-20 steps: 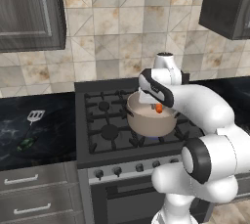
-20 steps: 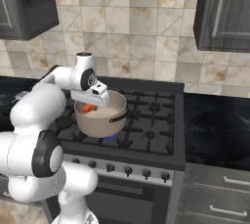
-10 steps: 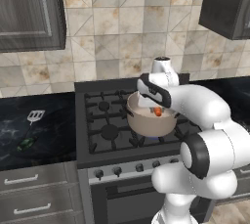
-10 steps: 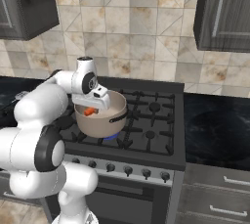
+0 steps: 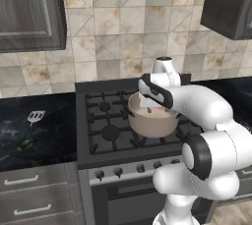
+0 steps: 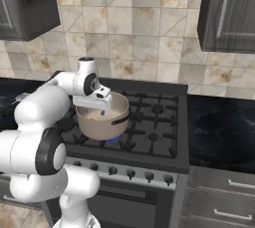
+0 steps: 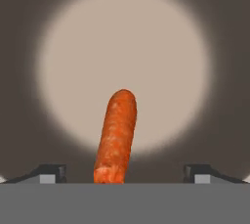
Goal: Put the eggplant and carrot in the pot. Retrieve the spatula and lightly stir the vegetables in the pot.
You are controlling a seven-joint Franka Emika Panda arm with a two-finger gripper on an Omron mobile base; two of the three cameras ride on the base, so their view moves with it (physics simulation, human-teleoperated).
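My gripper [image 5: 148,105] hangs just inside the tan pot [image 5: 153,123] on the middle burner; from the right side the gripper [image 6: 95,111] sits over the same pot [image 6: 102,122]. In the hand view the gripper [image 7: 124,173] is open, its fingertips [image 7: 49,172] spread wide. The orange carrot [image 7: 116,137] lies free between them against the pot's pale floor [image 7: 122,42], touching neither tip. On the dark counter left of the stove lie the spatula [image 5: 35,116] and, nearer the front, the dark eggplant [image 5: 25,144] with its green tip.
The black stove [image 5: 106,131] has iron grates and a row of knobs along its front. Dark cabinets [image 5: 29,10] hang above the left counter. A dark counter [image 6: 221,132] runs to the right of the stove.
The gripper came down into the pot with the carrot, then its jaws opened and let the carrot go.
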